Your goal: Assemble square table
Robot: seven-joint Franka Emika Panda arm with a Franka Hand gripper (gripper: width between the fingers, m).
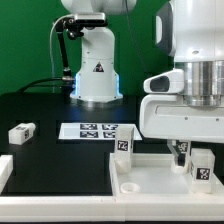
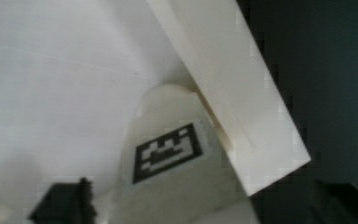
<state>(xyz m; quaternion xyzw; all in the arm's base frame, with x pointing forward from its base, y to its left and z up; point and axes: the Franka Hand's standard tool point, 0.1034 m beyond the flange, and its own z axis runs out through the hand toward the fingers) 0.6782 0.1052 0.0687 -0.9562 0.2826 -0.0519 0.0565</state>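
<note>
At the left edge of the exterior view, midway down, one short white leg (image 1: 22, 131) lies on its side on the black table (image 1: 50, 150), well apart from everything else. At the bottom left corner a white raised edge shows, cut off by the frame; I cannot tell what it is. Toward the centre lies the marker board (image 1: 97, 130), flat, in front of the white robot base (image 1: 97, 70).

Right of that, the square tabletop (image 1: 145, 180) fills the lower right of the frame, lying with its rimmed hollow side up. At its far left corner stands a tagged leg (image 1: 123, 143), upright, though whether it is inside the rim or just beside it I cannot tell.

My gripper (image 1: 183, 150) hangs over the slab's right part. Just below and to the right of it another leg (image 1: 201, 170) stands upright, its long axis vertical, inside the hollow. My fingers look parted, and I cannot tell whether they touch that leg.

In the wrist view, the leg's tag (image 2: 169, 152) sits close beneath me, beside a white rim wall (image 2: 229, 100).
</note>
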